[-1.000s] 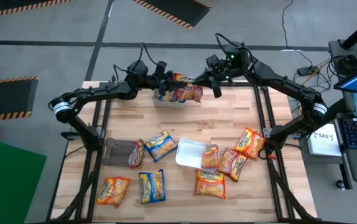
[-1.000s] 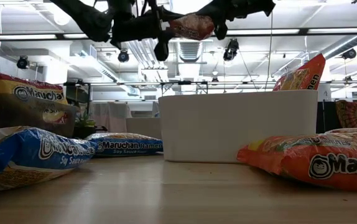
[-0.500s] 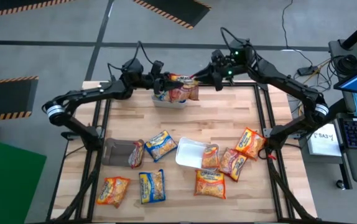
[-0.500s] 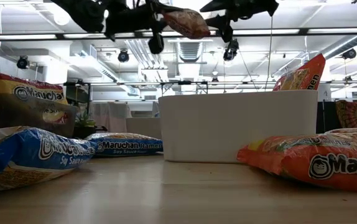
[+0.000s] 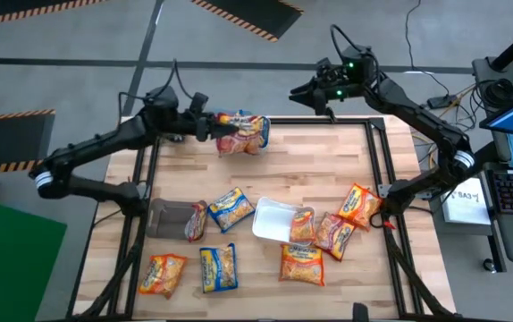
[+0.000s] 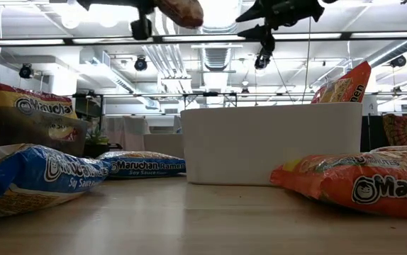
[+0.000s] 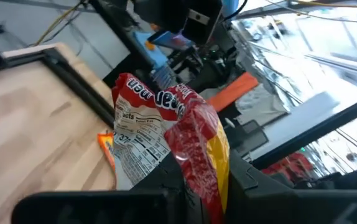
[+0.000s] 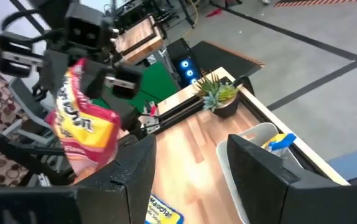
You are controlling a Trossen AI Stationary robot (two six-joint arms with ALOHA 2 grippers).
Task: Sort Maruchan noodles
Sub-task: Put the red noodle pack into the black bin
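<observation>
A red Maruchan noodles packet (image 5: 244,131) hangs in the air over the table's far edge, and my left gripper (image 5: 215,131) is shut on it. It also shows high in the low view as the packet (image 6: 181,10). My right gripper (image 5: 305,92) stands open and empty to the packet's right, beyond the far edge, with its fingers apart in its wrist view (image 8: 191,171). Several other packets lie flat on the near half of the table: blue ones (image 5: 230,207) (image 5: 218,266), orange ones (image 5: 163,274) (image 5: 301,264) (image 5: 358,206) and a red one (image 5: 335,234). My left gripper pinches one end of the red packet (image 7: 194,165) between its two fingers. The fingers lie about level and come from the table's left. The crumpled packet sticks out past the fingertips toward the right, lifted clear of the table.
A white bin (image 5: 239,149) sits at the far edge under the held packet. A dark tray (image 5: 165,217) with a packet leaning on it stands at the left, with a white tray (image 5: 273,219) holding a packet in the middle. Bare wood lies between.
The red packet passed from my right gripper to my left. My left gripper shut on it, then rose and drew toward the table's left with it. My right gripper opened, let go and backed off toward the far right.
</observation>
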